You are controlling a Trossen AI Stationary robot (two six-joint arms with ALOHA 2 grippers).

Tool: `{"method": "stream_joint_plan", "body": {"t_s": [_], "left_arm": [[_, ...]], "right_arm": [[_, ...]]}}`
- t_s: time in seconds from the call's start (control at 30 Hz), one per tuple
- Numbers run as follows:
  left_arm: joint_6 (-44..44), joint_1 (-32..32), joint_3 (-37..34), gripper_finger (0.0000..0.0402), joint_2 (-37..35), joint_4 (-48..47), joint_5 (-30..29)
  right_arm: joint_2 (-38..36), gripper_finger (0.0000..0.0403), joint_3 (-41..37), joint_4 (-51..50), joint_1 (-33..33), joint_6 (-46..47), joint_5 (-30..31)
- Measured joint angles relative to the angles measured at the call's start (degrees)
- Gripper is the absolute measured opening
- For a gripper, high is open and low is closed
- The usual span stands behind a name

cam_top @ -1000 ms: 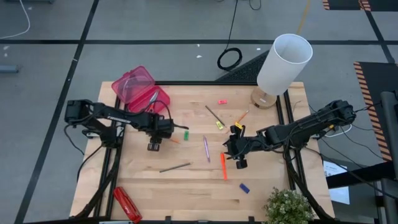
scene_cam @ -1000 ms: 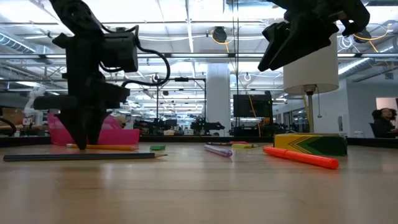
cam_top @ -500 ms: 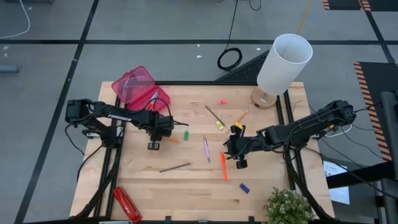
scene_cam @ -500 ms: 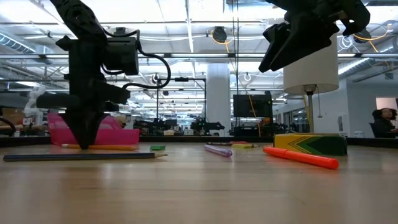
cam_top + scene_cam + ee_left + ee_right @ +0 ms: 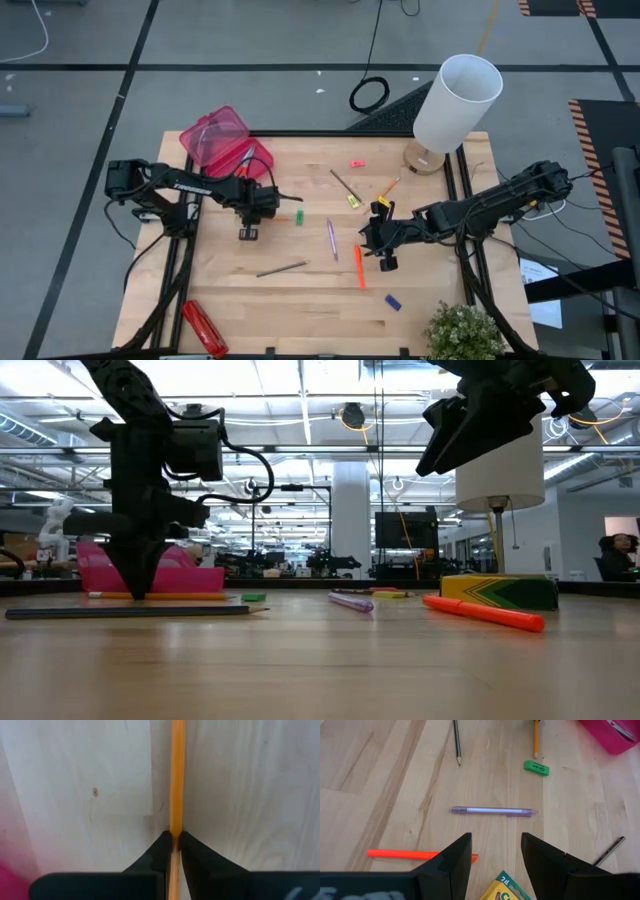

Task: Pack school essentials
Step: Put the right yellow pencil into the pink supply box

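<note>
The left gripper (image 5: 247, 233) is reaching down to the bench (image 5: 310, 290), its jaws clenched on the orange pencil (image 5: 176, 780), which is lying flat on the wood and running straight out ahead of them. In the low view that gripper (image 5: 139, 592) is standing nearly upright with its tips at the pencil (image 5: 155, 597). Just behind it the pink box (image 5: 222, 143) is sitting at the bench's far corner, with scissors (image 5: 245, 158) lying inside. A small green eraser (image 5: 298, 216) is lying just past the pencil's far end.

The right gripper (image 5: 380, 262) is hovering above the bench with its jaws spread and nothing between them. Right under it the green-yellow crayon box (image 5: 506, 889) is showing at the gap. Ahead of the jaws the purple pen (image 5: 493, 811) is lying crosswise, and the orange marker (image 5: 417, 854) is lying close beside one finger. Farther out, a dark pencil (image 5: 456, 741) is lying on the wood. A blue eraser (image 5: 393, 301) is sitting on the near side of this gripper, a pink eraser (image 5: 357, 163) well beyond it.

A white lamp (image 5: 452, 108) is standing at the bench's far right corner, and a long red object (image 5: 204, 328) is lying at the near left edge.
</note>
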Motion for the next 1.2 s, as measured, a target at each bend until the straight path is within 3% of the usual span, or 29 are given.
{"method": "stream_joint_plan", "body": {"t_s": [0.87, 1.2], "left_arm": [[-10.16, -1.88, -0.24, 0.0035, -1.26, -2.17, -0.41], [-14.42, -1.06, -0.11, 0.0035, -6.2, -4.31, 0.0]], "right_arm": [[-0.02, 0.0164, 0.02, -1.22, 0.0, 0.46, 0.02], [-0.02, 0.0164, 0.02, -1.24, 0.0, 0.44, 0.02]]}}
